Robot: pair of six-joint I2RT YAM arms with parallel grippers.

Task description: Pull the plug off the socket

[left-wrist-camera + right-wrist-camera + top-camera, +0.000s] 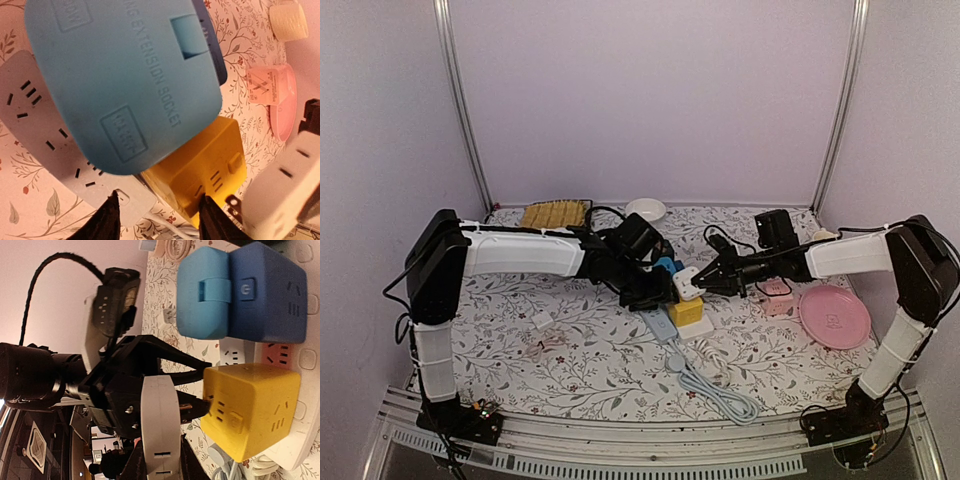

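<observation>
Where its metal prongs show bare, the white plug (159, 415) is a flat, round-edged block with slots in its outer end, pinched across its broad sides by the right tool (159, 462). Its prongs point at the slotted face of the yellow cube socket (250, 410) off to one side of that tool. They lie close beside that face, and I cannot tell whether a tip touches it. The cube sits on a white power strip (660, 325) lying on the flowered surface (570, 350). Beyond the cube from the right tool, a light blue extension socket (125, 75) and a dark blue cube (267, 290) sit on the same strip.

The right arm (840, 255) reaches in from the side, forearm near level. The left arm (520, 252) stretches across, wrist bent down. The left tool (159, 220) has its fingers spread, with the strip's end and the yellow cube's lower corner between them. Whether they press on either cannot be told.
</observation>
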